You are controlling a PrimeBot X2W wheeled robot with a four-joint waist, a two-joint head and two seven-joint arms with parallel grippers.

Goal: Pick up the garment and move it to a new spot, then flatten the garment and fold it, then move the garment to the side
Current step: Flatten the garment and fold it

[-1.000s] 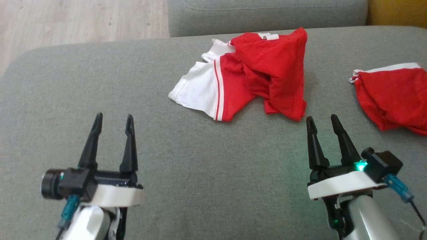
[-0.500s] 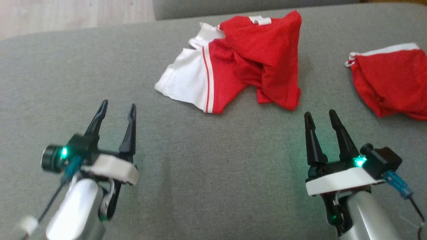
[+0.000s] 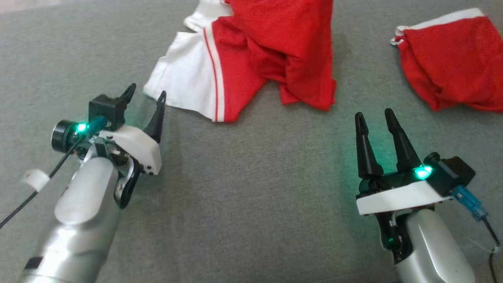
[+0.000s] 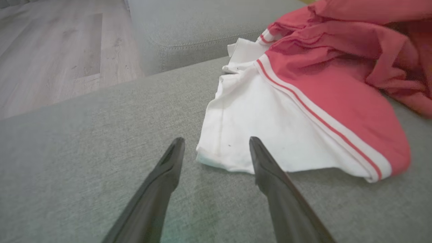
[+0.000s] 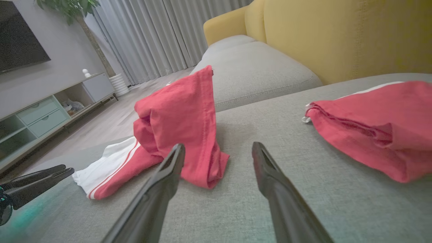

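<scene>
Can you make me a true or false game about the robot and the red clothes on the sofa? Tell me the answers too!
1. The left gripper and right gripper both have open fingers. True.
2. The right gripper is holding the red and white garment. False: it is empty and apart from the cloth.
3. The left gripper points at the garment's white corner. True.
4. The garment is folded neatly. False: it lies crumpled on the grey cushion.
5. A second red garment lies further to the right. True.
</scene>
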